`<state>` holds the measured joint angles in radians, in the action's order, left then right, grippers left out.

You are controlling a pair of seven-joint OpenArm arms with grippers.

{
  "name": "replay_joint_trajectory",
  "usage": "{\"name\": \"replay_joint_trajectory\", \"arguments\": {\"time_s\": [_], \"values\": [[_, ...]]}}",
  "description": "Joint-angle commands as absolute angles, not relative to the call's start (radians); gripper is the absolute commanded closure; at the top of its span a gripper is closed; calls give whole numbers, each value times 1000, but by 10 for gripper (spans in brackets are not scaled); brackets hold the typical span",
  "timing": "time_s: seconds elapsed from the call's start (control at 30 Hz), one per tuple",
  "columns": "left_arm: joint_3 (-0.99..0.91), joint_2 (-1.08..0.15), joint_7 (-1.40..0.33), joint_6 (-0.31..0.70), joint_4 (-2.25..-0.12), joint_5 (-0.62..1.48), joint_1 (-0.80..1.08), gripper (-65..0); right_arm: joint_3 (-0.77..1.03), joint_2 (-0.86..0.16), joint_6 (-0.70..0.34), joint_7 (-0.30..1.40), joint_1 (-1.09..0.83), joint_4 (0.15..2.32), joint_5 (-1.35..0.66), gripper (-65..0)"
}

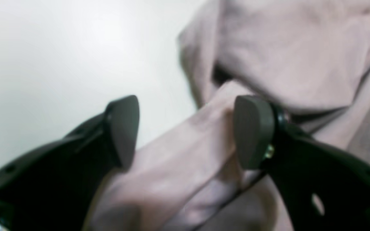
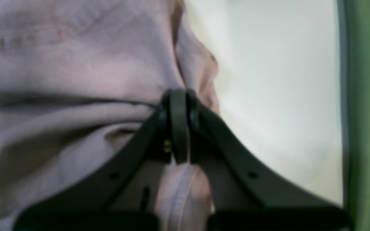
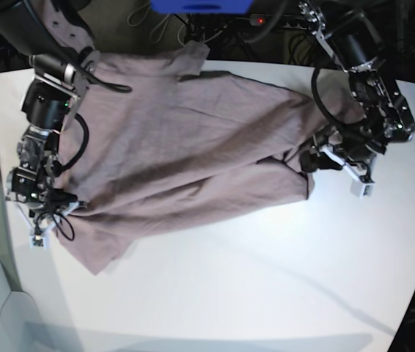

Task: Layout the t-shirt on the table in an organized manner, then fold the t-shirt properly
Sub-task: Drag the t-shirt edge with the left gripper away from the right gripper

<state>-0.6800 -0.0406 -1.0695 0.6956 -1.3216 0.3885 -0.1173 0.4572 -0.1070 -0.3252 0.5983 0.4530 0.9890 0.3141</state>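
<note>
one soft, wrinkled, dusty mauve short-sleeved t-shirt [image 3: 185, 147] lies spread on the large, smooth white table [image 3: 266, 279]. in the base view its long axis runs across the table from the lower left corner of the cloth up toward the right, between the two pincers. which end is the neck i cannot tell, and no label or writing can be read; a faint stitched seam shows in the right wrist view, too blurred to make out more.

at the left of the base view, the right gripper [image 2: 179, 128] has its black pads pressed together on a fold at the shirt's edge, with cloth bunched above and to the right of it and bare table to its left.

at the right of the base view, the left gripper [image 1: 186, 131] sits at the shirt's other end. its two dark pads stand well apart; a rolled ridge of cloth runs up between them, touching the right pad and clear of the left one, with bare table beyond the left pad.

counted: one shirt, one table, two pincers.
</note>
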Motion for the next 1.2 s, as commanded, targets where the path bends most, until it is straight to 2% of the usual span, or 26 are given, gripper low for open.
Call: {"name": "replay_joint_trajectory", "arguments": {"time_s": [0.0,0.13,0.4,0.47,0.6,0.67,1.17], "values": [[-667,-47,-1030,698,-1326,406,-134,-449,456,-117,-318,579,481,1007,311,0],[-619,-41,-966,698,-1323,406,-133,-449,455,-117,-318,579,481,1007,311,0],[-610,-41,-951,698,-1222,406,-170,-446,456,-119,-318,579,479,1007,311,0],[-610,-41,-951,698,-1219,406,-170,-411,460,-119,-318,579,479,1007,311,0],[-611,-41,-951,698,-1218,406,-170,-271,456,-119,-318,578,479,1006,311,0],[-611,-41,-951,698,-1216,406,-170,-241,456,-119,-318,578,479,1006,311,0],[-717,-67,-954,698,-1213,406,-162,-243,460,-119,-318,578,479,1006,311,0]]}}
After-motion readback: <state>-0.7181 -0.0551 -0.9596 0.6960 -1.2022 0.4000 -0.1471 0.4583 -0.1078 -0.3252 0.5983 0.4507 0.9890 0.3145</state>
